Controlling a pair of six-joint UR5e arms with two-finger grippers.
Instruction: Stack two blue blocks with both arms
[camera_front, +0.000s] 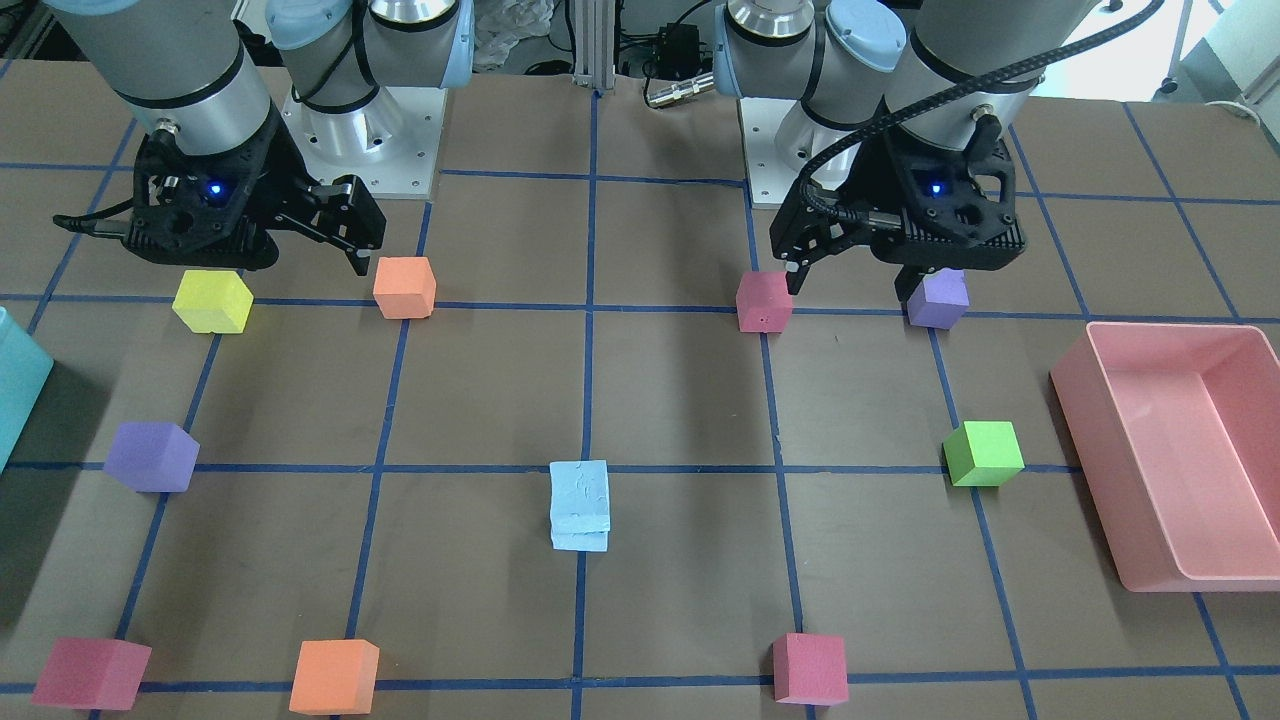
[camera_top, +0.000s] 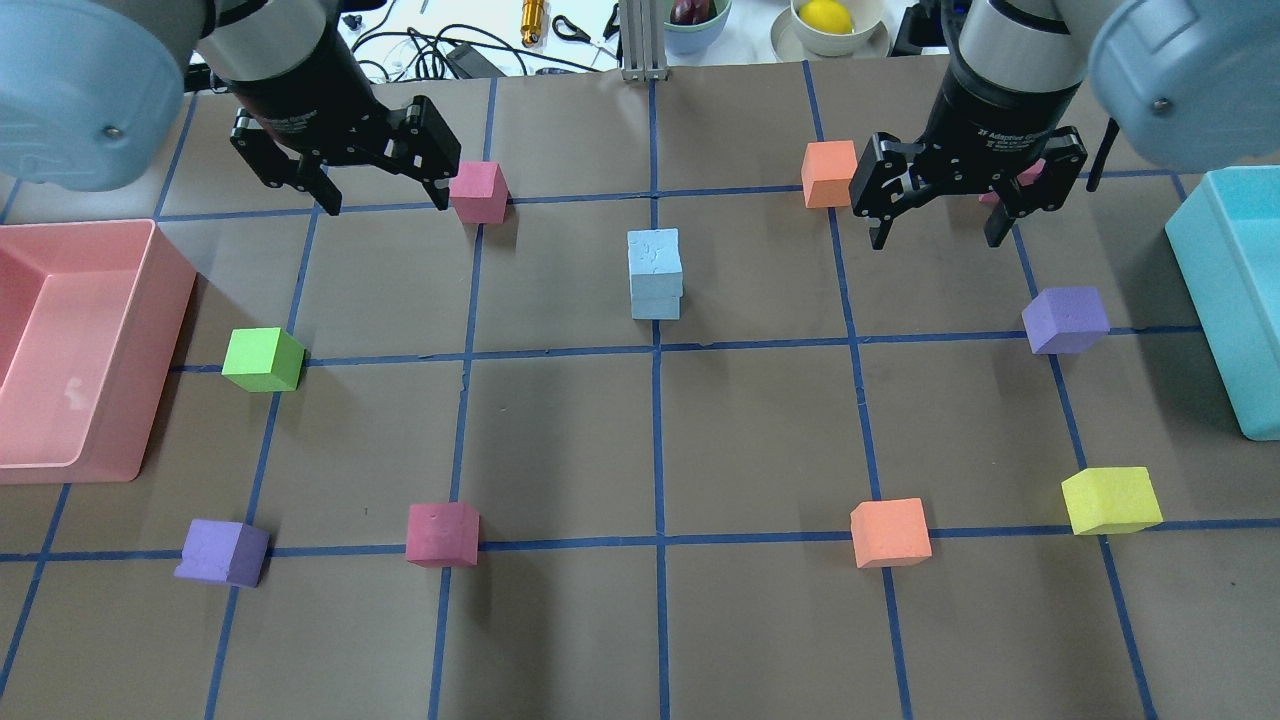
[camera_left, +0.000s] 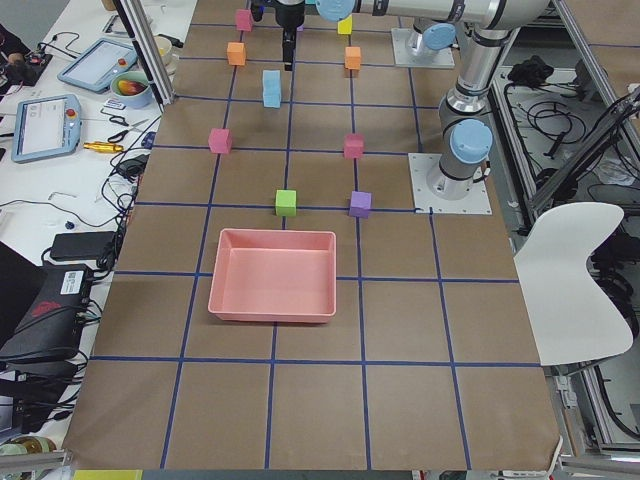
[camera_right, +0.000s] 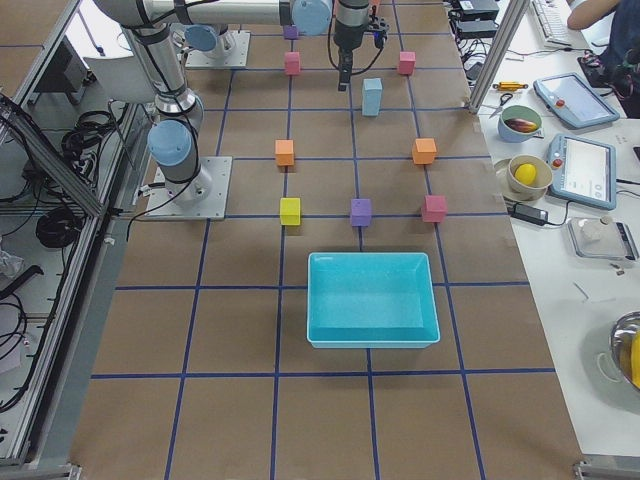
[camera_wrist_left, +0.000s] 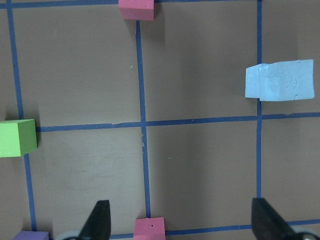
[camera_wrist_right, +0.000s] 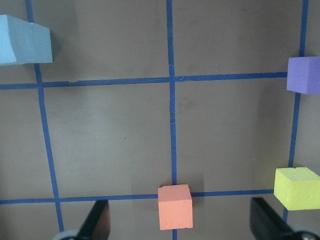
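The two blue blocks stand stacked, one on the other, near the table's middle (camera_top: 655, 275) (camera_front: 579, 505); the top one sits slightly askew. The stack also shows in the left wrist view (camera_wrist_left: 280, 81) and at the right wrist view's top left corner (camera_wrist_right: 22, 40). My left gripper (camera_top: 385, 200) (camera_front: 850, 287) is open and empty, hovering left of the stack beside a pink cube (camera_top: 477, 191). My right gripper (camera_top: 936, 238) (camera_front: 285, 262) is open and empty, hovering right of the stack near an orange cube (camera_top: 829, 173). Neither gripper touches the stack.
A pink bin (camera_top: 150, 300) lies at the left edge and a turquoise bin (camera_top: 1200, 280) at the right edge. Scattered cubes: green (camera_top: 262, 359), purple (camera_top: 1066, 320) (camera_top: 222, 552), yellow (camera_top: 1110, 500), orange (camera_top: 889, 533), pink (camera_top: 442, 534).
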